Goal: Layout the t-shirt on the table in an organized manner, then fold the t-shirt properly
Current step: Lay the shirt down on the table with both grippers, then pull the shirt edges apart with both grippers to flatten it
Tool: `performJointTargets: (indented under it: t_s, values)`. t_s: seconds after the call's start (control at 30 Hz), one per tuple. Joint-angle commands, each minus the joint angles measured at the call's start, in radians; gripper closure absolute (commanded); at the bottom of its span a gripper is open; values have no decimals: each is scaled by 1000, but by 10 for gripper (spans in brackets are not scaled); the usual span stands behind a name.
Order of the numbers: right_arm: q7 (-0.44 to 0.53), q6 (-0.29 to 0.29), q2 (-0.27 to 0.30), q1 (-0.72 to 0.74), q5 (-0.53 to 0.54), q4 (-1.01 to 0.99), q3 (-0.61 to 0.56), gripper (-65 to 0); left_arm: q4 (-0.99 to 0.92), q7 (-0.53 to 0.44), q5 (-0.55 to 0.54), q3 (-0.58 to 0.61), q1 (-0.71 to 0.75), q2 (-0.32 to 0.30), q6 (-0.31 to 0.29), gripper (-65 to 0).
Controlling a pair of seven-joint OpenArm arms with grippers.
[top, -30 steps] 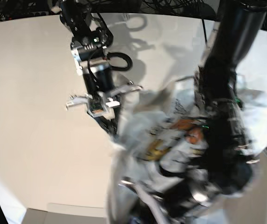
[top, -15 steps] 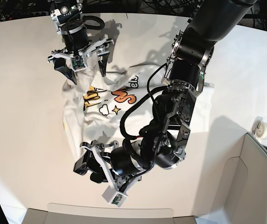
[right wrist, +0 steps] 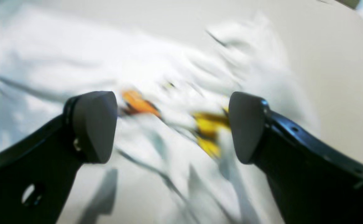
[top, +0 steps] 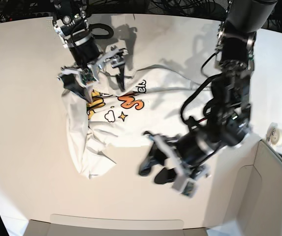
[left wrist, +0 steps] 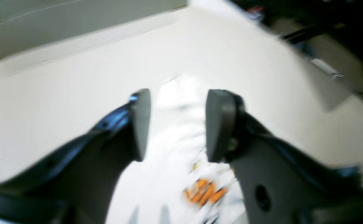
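Observation:
The white t-shirt [top: 131,115] lies crumpled and print-up on the off-white table [top: 22,137], with orange and yellow lettering showing. My right gripper [top: 97,73] hangs open over the shirt's far left part; the right wrist view shows its open fingers [right wrist: 94,124] above the blurred print [right wrist: 206,130], holding nothing. My left gripper [top: 163,172] is open just past the shirt's near right edge. In the left wrist view its pads [left wrist: 141,124] are apart and empty, with the shirt [left wrist: 181,102] between them on the table [left wrist: 231,56].
Grey-beige panels run along the table's near edge [top: 116,223] and stand at the right [top: 273,187]. A small white round object [top: 278,135] sits at the right edge. Dark cables lie beyond the far edge [top: 180,7].
My left arm has swung right, from the shirt's near left side to its near right edge. My right gripper has dropped slightly lower over the shirt. Both wrist views are motion-blurred.

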Motion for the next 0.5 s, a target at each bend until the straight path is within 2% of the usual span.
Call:
performJointTargets:
  t_s: [0.0,0.03,0.13,0.17,0.3,0.4,0.47]
  values:
    - [24,-8,2,50,37,19,-15,-442,29,-26,-2,-39,5,-30,-1,-190]
    - [7,-13,2,83,75,19,-31,-374,32,-26,-2,-65,33,-53,-1,-153]
    - [-72,-16,-23,214,150,16,-86,-86,32,-26,-2,-139,107,-103,-1,-15]
    - [-105,-17,-41,245,158,14,-92,0,30,-26,-2,-149,131,-126,-3,0]
    - [-264,-17,-149,330,120,-55,-64,0,26,-20,-2,-160,257,-198,-3,-6]
    - [-349,-17,-222,341,72,-147,9,0,-19,-20,-1,-152,337,-208,-3,-7]
    - [-375,-17,-242,326,48,-176,55,0,-66,-20,-1,-151,364,-203,-3,-8]
